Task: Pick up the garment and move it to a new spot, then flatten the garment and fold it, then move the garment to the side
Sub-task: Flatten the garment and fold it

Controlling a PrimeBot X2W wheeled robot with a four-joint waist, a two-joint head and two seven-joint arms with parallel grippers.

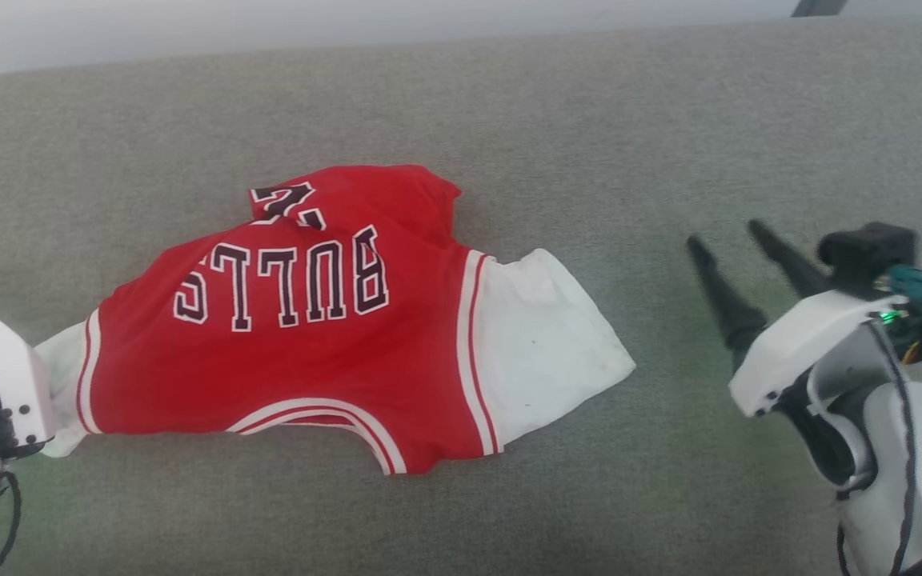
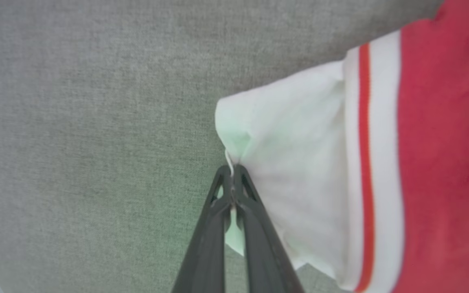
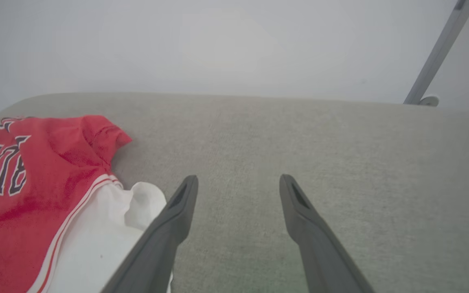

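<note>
Nearest me, the left gripper is clamped tight on a pinch of the white corner at the left end of the jersey. A scrap of cloth pokes out between its fingers. The right gripper is spread wide and holds nothing. It hangs over the grey cushion, near the jersey's other white panel but apart from it.

The jersey lies rumpled in the middle of the cushion, its lettering upside down from the robot's side. Its far edge is folded over, so the number is partly hidden. Beyond it the cushion runs back to a pale wall, with a thin metal pole leaning at the far right.

I'd say this is the pick-up. The hold is thin, right at the hem, so a slow, steady lift looks wiser than a tug. Bringing the free gripper onto the opposite white corner first would likely let the cloth rise spread rather than bunched.

By count: one jersey, two grippers (one gripping, one free), one cushion, one pole.
</note>
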